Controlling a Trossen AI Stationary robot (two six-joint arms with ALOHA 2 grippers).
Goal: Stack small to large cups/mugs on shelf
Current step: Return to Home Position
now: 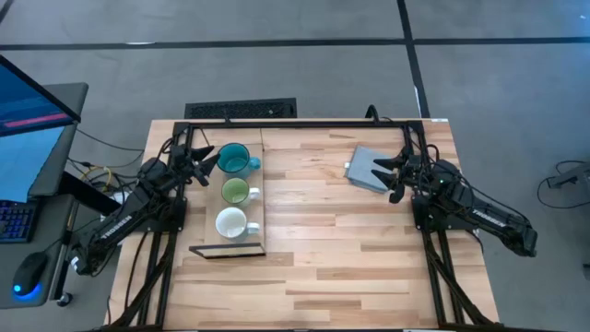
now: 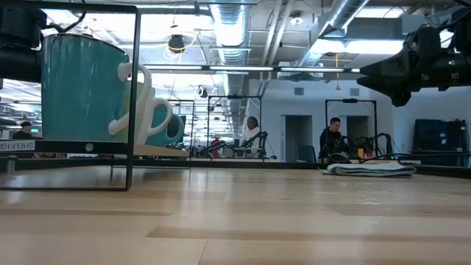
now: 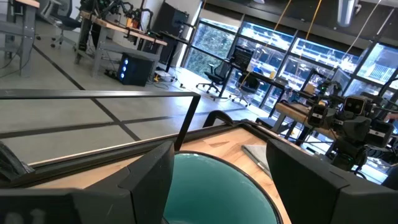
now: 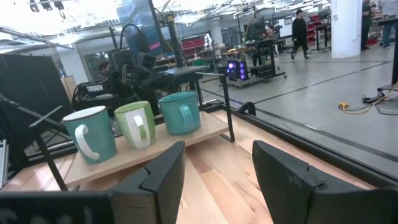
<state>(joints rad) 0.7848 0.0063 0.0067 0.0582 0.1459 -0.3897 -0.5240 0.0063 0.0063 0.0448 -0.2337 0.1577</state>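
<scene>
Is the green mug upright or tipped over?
Upright: the green mug shows its round mouth facing up from above, and the right wrist view shows it standing on its base on the shelf.

Even overhead light falls on my tabletop (image 1: pixel 350 240); the white mug (image 1: pixel 230 223) throws only a faint shadow. From table height the ceiling strip lights (image 2: pixel 243 68) glare white. Beyond my left gripper (image 3: pixel 221 149), bright windows (image 3: pixel 273 43) wash pale, and its fingers (image 3: pixel 146 180) show as dark shapes against them.

White label (image 2: pixel 16 146) at the shelf's (image 2: pixel 158 150) black rail reads "SHELF…", the rest unclear. Lettering on the left arm (image 4: pixel 102 91) is illegible.
</scene>
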